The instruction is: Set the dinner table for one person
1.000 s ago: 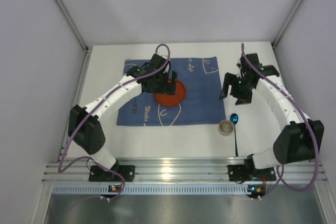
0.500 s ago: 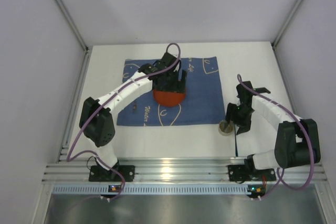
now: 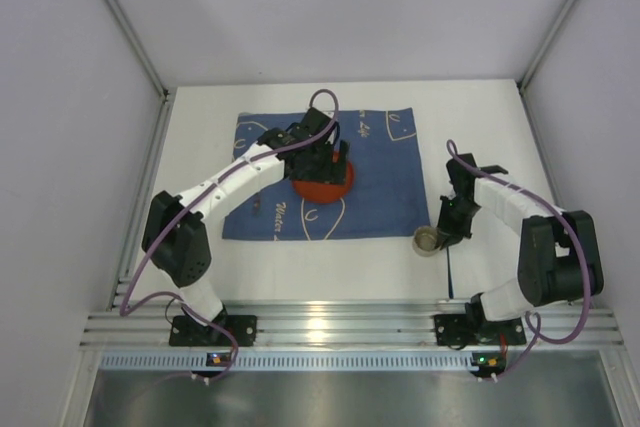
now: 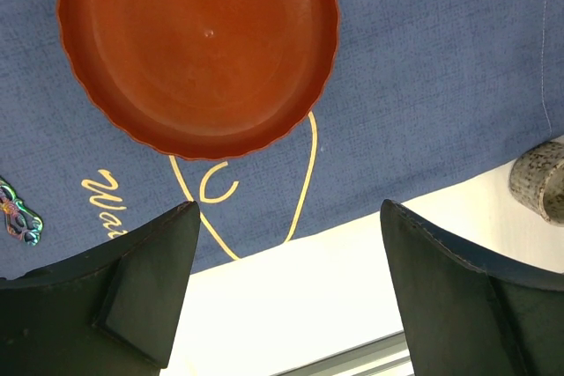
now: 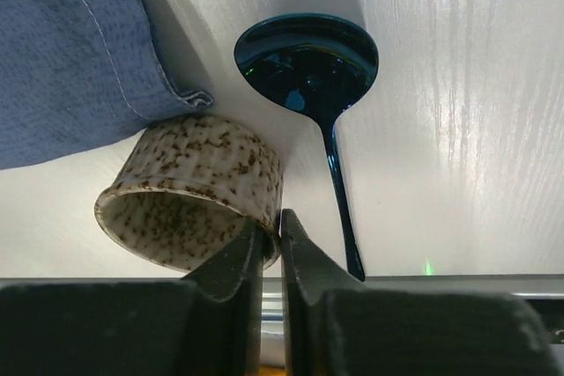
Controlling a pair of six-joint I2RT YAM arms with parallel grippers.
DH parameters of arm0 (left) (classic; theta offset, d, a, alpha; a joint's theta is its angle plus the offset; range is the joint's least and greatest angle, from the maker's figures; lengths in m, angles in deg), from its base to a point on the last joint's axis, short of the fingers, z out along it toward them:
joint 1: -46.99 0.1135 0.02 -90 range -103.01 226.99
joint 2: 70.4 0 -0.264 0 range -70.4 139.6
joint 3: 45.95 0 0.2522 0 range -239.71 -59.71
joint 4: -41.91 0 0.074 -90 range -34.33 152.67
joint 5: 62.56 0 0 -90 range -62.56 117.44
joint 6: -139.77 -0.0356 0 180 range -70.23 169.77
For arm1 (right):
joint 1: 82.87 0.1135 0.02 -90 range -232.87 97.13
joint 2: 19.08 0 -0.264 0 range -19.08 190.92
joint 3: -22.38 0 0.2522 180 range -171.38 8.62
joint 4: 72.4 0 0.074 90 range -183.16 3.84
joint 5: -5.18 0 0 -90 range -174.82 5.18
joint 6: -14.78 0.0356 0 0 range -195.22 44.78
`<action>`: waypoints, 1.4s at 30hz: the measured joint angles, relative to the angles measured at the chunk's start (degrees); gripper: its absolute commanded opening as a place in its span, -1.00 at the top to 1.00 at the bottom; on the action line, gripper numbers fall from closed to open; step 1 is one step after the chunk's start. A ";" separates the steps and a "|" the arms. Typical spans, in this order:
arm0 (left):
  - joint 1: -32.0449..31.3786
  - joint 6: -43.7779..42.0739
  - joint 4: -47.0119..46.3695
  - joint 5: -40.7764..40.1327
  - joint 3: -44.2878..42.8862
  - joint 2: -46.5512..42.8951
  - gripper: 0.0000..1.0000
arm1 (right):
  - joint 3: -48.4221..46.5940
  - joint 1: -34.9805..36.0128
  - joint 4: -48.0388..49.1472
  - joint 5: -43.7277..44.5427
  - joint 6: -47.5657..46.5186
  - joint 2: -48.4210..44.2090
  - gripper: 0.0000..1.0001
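On the white dinner table lies a blue cloth with a red scalloped plate on it. My left gripper hovers above the plate's far side, open and empty; its wrist view shows the plate beyond the gripper. A speckled ceramic cup stands just off the cloth's near right corner. My right gripper is shut on the rim of the cup, one finger inside and one outside. A dark blue spoon lies right beside the cup, bowl pointing away.
A small iridescent piece of cutlery rests on the cloth's near left part. The ribbed aluminium rail runs along the near edge with both arm bases on it. Grey walls enclose the table on three sides.
My right gripper came down toward the near edge onto the cup and closed on its rim. The left gripper shifted a little over the plate and stayed open.
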 measured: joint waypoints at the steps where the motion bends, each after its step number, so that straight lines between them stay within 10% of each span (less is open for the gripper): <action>1: 0.00 -0.02 0.00 -0.17 0.00 -0.09 -0.76 | -0.07 -0.02 -0.02 -0.02 -0.24 0.00 1.00; 14: 0.07 -1.77 1.38 -1.97 -3.32 -0.11 -0.79 | -25.31 0.07 -7.34 -0.28 -1.29 2.89 1.00; 27: 1.07 -2.27 3.82 -3.65 -3.02 -4.63 -0.79 | -75.60 1.57 -7.65 -8.50 0.35 47.76 1.00; 34: 1.25 -1.40 3.89 -3.85 1.51 -9.01 -0.80 | -82.71 1.64 -7.08 -10.45 4.85 58.47 0.98; 40: 1.25 -1.01 3.89 -3.80 3.10 -9.25 -0.80 | -82.99 1.68 -5.75 -9.62 6.93 58.47 -0.14; 42: 1.25 -1.01 3.82 -3.67 3.10 -9.20 -0.80 | -82.38 1.68 -4.70 -9.20 6.60 58.07 -0.20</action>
